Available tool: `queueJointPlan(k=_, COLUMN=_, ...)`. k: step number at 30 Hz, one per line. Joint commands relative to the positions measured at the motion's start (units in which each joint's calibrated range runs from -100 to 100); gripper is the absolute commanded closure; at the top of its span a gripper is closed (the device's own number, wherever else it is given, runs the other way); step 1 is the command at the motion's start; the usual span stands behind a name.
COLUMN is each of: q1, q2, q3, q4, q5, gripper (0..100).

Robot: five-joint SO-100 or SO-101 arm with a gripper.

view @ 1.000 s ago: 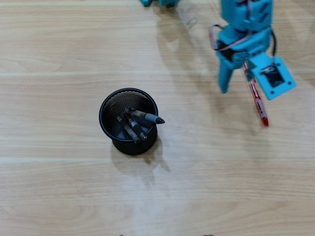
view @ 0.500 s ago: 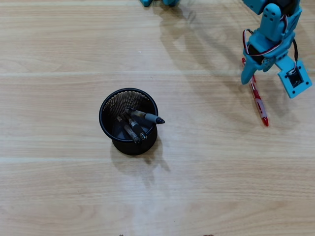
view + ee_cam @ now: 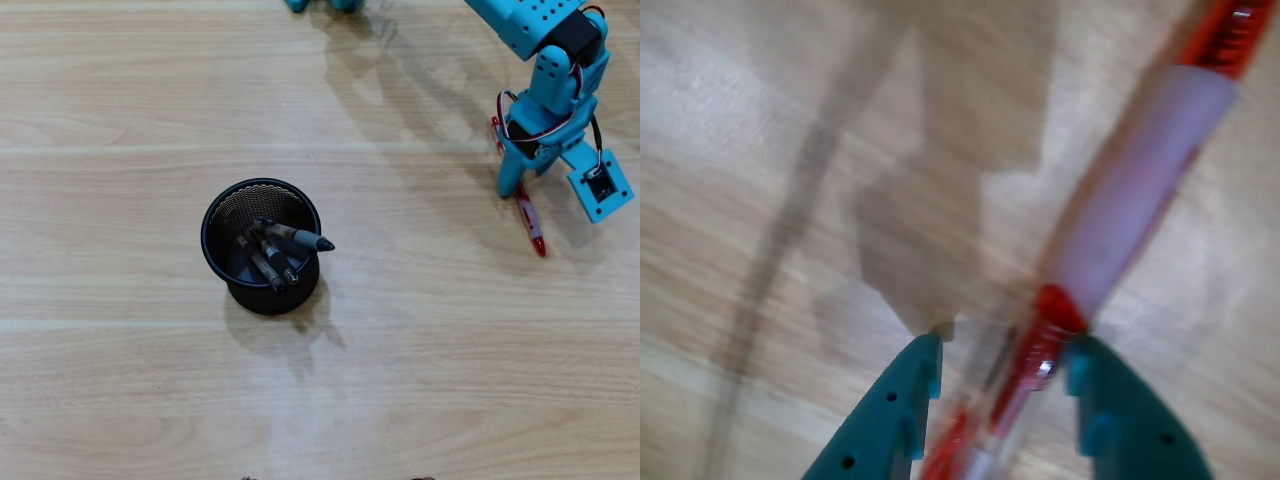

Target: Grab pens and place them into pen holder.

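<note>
holder (image 3: 262, 246) mid-table, pens (image 3: 272, 256) inside | loose pen (image 3: 526, 212) far right, between jaws (image 3: 517, 186)

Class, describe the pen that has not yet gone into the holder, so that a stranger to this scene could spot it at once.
On the wooden table, look to the right side of the overhead view, where the blue arm reaches down. The red pen lies on the table there, between the fingers of the gripper. It is the only red pen; the others are dark and stand in the black mesh holder.

No lettering, label, brand or number can be read anywhere, neither on the red pen (image 3: 1110, 250), which is blurred, nor on the black mesh pen holder (image 3: 262, 246).
</note>
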Motion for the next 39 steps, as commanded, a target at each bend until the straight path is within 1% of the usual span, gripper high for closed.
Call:
queueJointPlan(k=1, q1=3.06, q2=-0.52, q3=-0.57, q4=-0.28, q5=-0.18, gripper=99)
queueJointPlan(k=2, q1=3.79, q2=-1.11, q3=-0.57, q4=-0.19, q5=-0.12, gripper=97)
queueJointPlan(k=6, q1=7.41, q2=-9.23, q3=1.33, q4=0.07, q5=0.82, gripper=98)
queueJointPlan(k=12, q1=17.98, q2=-30.11, q3=7.03, q4=-2.26, q5=7.82, gripper=98)
queueJointPlan(k=14, q1=23.06, q2=-37.46, q3=9.39, q4=-6.04, q5=11.32, gripper=98)
queueJointPlan(k=17, q1=31.37, q2=-46.42, q3=15.18, q4=-16.61, q5=14.72, gripper=98)
queueJointPlan(k=20, q1=38.95, q2=-52.93, q3=24.14, q4=-28.98, q5=15.66, gripper=98)
queueJointPlan(k=23, q1=44.35, q2=-57.24, q3=34.28, q4=-36.38, q5=15.4, gripper=98)
queueJointPlan(k=26, q1=46.69, q2=-58.34, q3=41.8, q4=-38.44, q5=15.3, gripper=98)
queueJointPlan(k=29, q1=47.09, q2=-57.92, q3=43.79, q4=-38.35, q5=14.51, gripper=98)
queueJointPlan(k=39, q1=45.56, q2=-53.44, q3=37.91, q4=-38.44, q5=14.46, gripper=95)
